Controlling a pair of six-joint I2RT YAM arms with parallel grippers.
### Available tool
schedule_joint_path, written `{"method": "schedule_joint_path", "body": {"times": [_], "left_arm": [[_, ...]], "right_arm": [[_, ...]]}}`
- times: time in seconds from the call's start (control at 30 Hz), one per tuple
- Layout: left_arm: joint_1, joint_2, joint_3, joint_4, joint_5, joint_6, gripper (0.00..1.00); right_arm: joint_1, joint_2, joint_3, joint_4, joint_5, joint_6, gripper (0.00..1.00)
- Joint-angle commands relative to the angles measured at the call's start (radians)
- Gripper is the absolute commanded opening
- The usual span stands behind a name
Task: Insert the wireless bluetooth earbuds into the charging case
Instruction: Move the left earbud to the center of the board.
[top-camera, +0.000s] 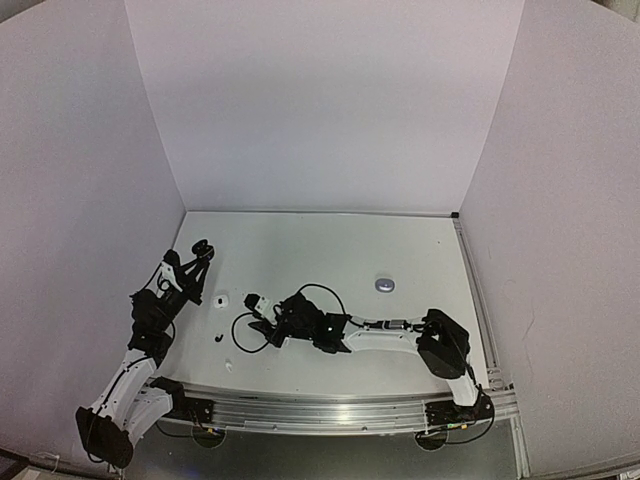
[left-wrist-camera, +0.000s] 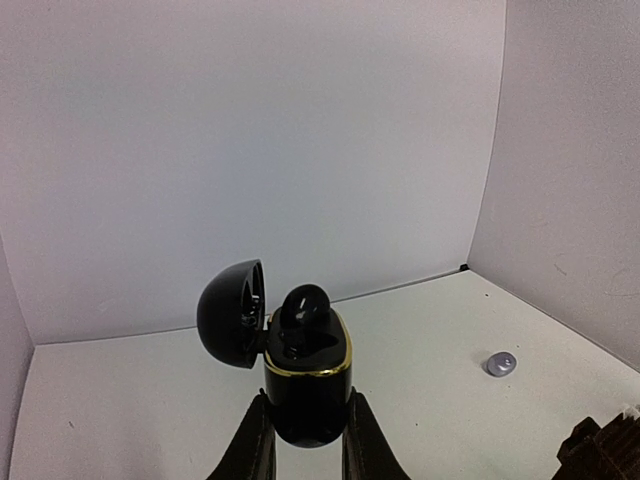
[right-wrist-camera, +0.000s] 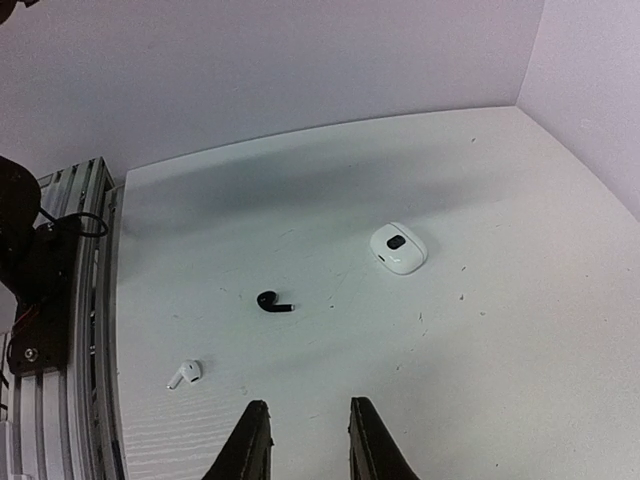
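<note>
My left gripper (left-wrist-camera: 305, 415) is shut on a black charging case (left-wrist-camera: 308, 385) with a gold rim and holds it upright above the table. The case lid (left-wrist-camera: 232, 313) is open, and one black earbud (left-wrist-camera: 303, 305) sits in the case with its head sticking up. In the top view this gripper (top-camera: 198, 252) is at the far left. My right gripper (right-wrist-camera: 305, 412) is open and empty, low over the table (right-wrist-camera: 480, 380). Ahead of it lie a black earbud (right-wrist-camera: 272, 302), a white earbud (right-wrist-camera: 185, 373) and a closed white case (right-wrist-camera: 398, 248).
A small closed silvery grey case (top-camera: 384, 284) lies right of centre and also shows in the left wrist view (left-wrist-camera: 500, 363). The metal rail (right-wrist-camera: 60, 400) runs along the near edge. White walls enclose the table on three sides.
</note>
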Motion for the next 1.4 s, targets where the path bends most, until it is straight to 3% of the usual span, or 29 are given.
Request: {"method": "schedule_joint_path", "body": {"times": [0.0,0.4,0.63,1.0,1.37], "left_arm": [[0.005,0.005,0.023,0.012,-0.001,-0.020,0.00],[0.007,-0.007,0.033,-0.025,-0.039,-0.026,0.00],[0.006,0.007,0.032,-0.018,-0.036,-0.020,0.00],[0.008,0.038,0.022,0.017,-0.029,-0.025,0.00],[0.008,0.053,0.020,0.027,-0.032,-0.023,0.00]], "right_arm": [[0.005,0.014,0.023,-0.031,0.012,0.036,0.26],[0.017,0.519,0.649,-0.080,-0.178,-0.059,0.45],[0.020,0.813,1.047,-0.122,-0.164,-0.062,0.50],[0.025,0.950,1.173,-0.164,-0.153,-0.077,0.46],[0.032,0.989,1.219,-0.226,-0.159,-0.150,0.39]]}}
